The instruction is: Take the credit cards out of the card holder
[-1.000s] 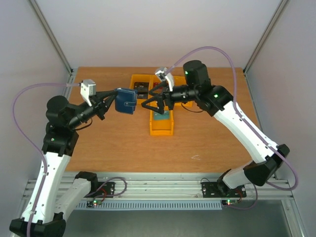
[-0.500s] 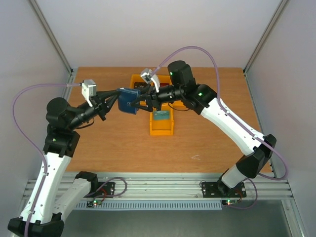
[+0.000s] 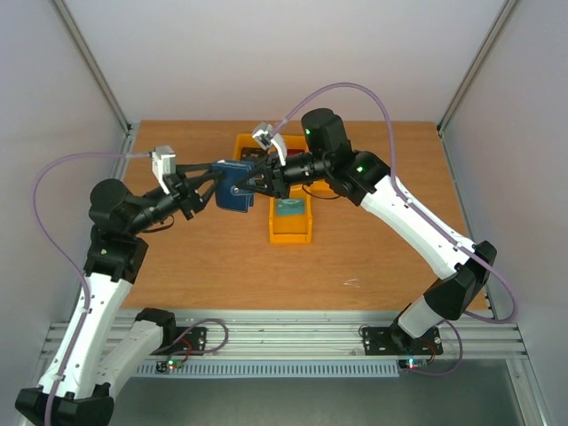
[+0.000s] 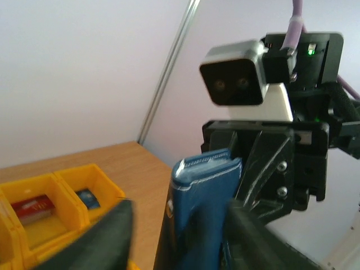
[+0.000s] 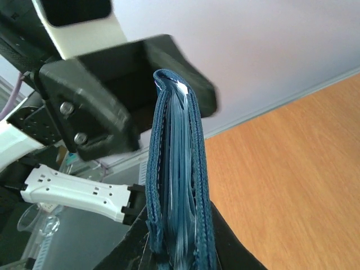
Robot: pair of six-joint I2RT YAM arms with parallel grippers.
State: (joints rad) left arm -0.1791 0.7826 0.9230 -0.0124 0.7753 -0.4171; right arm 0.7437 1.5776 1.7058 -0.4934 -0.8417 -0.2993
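The dark navy card holder (image 3: 236, 190) hangs closed above the table, between my two grippers. My right gripper (image 3: 256, 182) is shut on its right edge. In the right wrist view the card holder (image 5: 177, 169) stands edge-on, and the right gripper (image 5: 179, 239) pinches its lower end. My left gripper (image 3: 216, 182) stands open around the holder's left side. Its blurred fingers (image 4: 107, 236) are apart from the card holder (image 4: 205, 197), which rises between them. Only pale sleeve edges show between the covers, so any credit cards inside are hidden. A small teal card (image 3: 289, 209) lies in a yellow bin.
A long yellow bin (image 3: 290, 232) sits below the right gripper. More yellow bins (image 3: 244, 142) stand behind it. Two of their compartments hold a red card (image 4: 34, 205) and a blue card (image 4: 87, 197). The bare wooden table (image 3: 355, 257) spreads to the front and right.
My right gripper came in from the right and closed on the card holder. My left gripper, which had been holding it, has opened and let go. The holder barely moved.
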